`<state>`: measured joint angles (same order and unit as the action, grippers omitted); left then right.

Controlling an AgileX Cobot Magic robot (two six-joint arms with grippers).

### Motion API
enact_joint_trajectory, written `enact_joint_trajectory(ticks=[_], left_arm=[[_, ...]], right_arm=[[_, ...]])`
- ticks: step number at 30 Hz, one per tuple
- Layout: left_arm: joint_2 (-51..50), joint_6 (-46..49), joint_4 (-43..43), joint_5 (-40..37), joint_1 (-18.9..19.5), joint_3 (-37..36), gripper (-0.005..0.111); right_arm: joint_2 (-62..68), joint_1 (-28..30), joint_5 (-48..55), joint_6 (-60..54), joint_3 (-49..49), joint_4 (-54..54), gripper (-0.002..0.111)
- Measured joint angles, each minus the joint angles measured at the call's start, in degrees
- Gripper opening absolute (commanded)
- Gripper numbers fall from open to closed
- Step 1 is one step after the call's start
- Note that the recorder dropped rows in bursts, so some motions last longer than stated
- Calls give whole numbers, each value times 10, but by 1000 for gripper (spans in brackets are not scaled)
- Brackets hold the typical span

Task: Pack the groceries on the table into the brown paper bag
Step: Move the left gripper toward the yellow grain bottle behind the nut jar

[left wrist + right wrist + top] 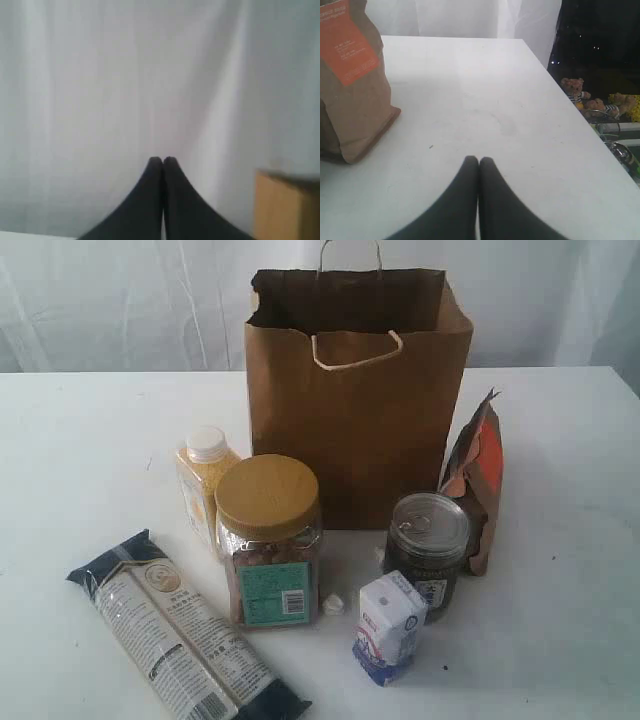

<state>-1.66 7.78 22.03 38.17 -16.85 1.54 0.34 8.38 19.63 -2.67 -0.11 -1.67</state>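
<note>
Standing open-mouthed toward the far edge of the white desk (80, 460), the brown paper bag (355, 430) is waiting while all six groceries are sitting outside it. By the look of things, packing is not yet begun. The yellow-lidded clear jar (268, 540) is standing in front of the bag, with the small white-capped yellow bottle (205, 485) just beside it on the left-edge side. The dark metal-lidded jar (427, 545) is standing nearer the right edge, and the blue-white carton (392, 628) is just beside it toward the near edge. The long dark-blue noodle pack (185, 635) is lying flat, angling toward the near edge. The orange-brown pouch (478, 480) is standing upright just beside the bag's right side. Neither arm is showing in the exterior view. The left jaws are clenched on nothing, facing a pale curtain. The right jaws are likewise pressed together and empty, hovering over bare desk near the pouch. Every item is waiting to be lifted in.
</note>
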Motion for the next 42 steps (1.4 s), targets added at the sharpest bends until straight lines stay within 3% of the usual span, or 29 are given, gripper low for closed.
enact_joint_trajectory(ticks=[3, 5, 7, 11, 13, 17, 23, 28, 30, 33, 37, 40, 41, 42], left_arm=[[-44, 74, 191, 93, 0, 59, 0], [-92, 113, 249, 123, 0, 110, 0], [-157, 146, 237, 128, 0, 163, 0], [-299, 235, 96, 99, 0, 272, 0], [-388, 304, 43, 21, 0, 343, 0], [-582, 396, 21, -233, 1, 477, 0], [-790, 390, 17, -604, 44, 603, 0], [-846, 345, 37, -772, 120, 644, 0], [-857, 355, 70, -802, 149, 646, 0], [-873, 445, 142, -815, 171, 641, 1], [-889, 724, 235, -844, 173, 638, 21], [-890, 889, 240, -874, 173, 638, 53], [-890, 904, 237, -874, 173, 637, 66], [-890, 906, 235, -864, 173, 637, 71]], right_arm=[[0, 0, 0, 0, 0, 0, 0], [0, 0, 0, 0, 0, 0, 0], [0, 0, 0, 0, 0, 0, 0], [0, 0, 0, 0, 0, 0, 0], [0, 0, 0, 0, 0, 0, 0], [0, 0, 0, 0, 0, 0, 0], [0, 0, 0, 0, 0, 0, 0], [0, 0, 0, 0, 0, 0, 0], [0, 0, 0, 0, 0, 0, 0], [0, 0, 0, 0, 0, 0, 0], [0, 0, 0, 0, 0, 0, 0], [0, 0, 0, 0, 0, 0, 0], [0, 0, 0, 0, 0, 0, 0], [0, 0, 0, 0, 0, 0, 0]])
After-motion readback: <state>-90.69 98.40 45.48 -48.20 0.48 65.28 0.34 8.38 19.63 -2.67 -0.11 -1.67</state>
